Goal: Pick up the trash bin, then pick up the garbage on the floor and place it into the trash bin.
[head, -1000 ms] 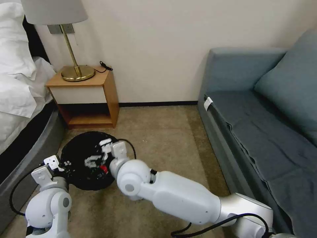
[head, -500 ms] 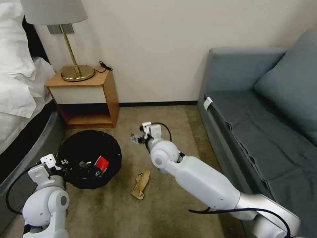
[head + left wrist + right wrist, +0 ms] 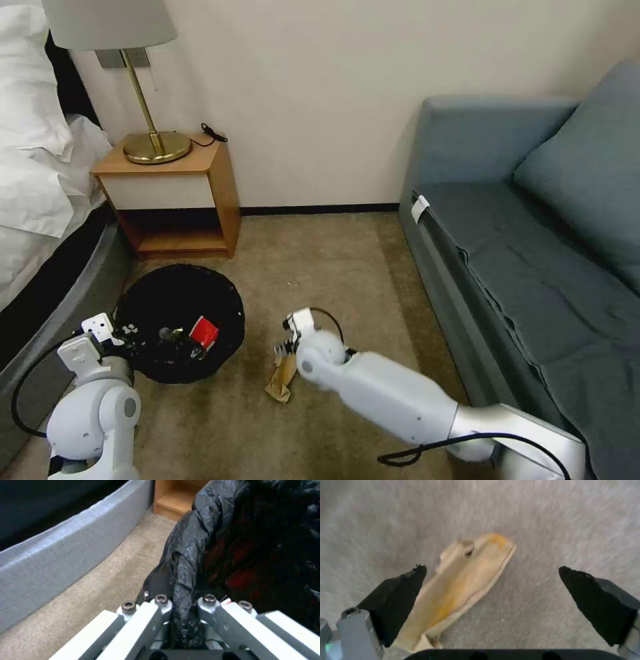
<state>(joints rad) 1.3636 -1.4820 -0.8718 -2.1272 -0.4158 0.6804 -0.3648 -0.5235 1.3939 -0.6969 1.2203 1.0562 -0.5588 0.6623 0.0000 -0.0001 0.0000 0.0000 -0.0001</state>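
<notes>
Paper scrap (image 3: 283, 375), tan and creased, is the piece of garbage under the right gripper at this moment, but going from the left side of the carpet (image 3: 333, 267) first: the left gripper (image 3: 184, 605) is pinched tight on the rim of the trash bin (image 3: 179, 320), its fingers closed over a fold of the black plastic liner (image 3: 186, 562), with the bin near the grey bed base (image 3: 66, 552) and in front of the wooden nightstand (image 3: 175, 200). Inside the bin lie a red-and-white snack wrapper (image 3: 204, 331) and some darker litter too small to name. Just right of the bin the paper scrap lies flat on the carpet, well apart from the sofa (image 3: 533, 253). The right gripper (image 3: 493, 590) hovers directly over it with its jaws spread wide; one black pad (image 3: 400, 592) sits at the scrap's long edge, while the other stands off over bare carpet, and nothing is held. I judge the scrap to be very light, thin and limp, likely to buckle or slide on the pile rather than resist. The raised, folded end looks like the best purchase; closing across the narrow width should crumple it into a firm pinch.
</notes>
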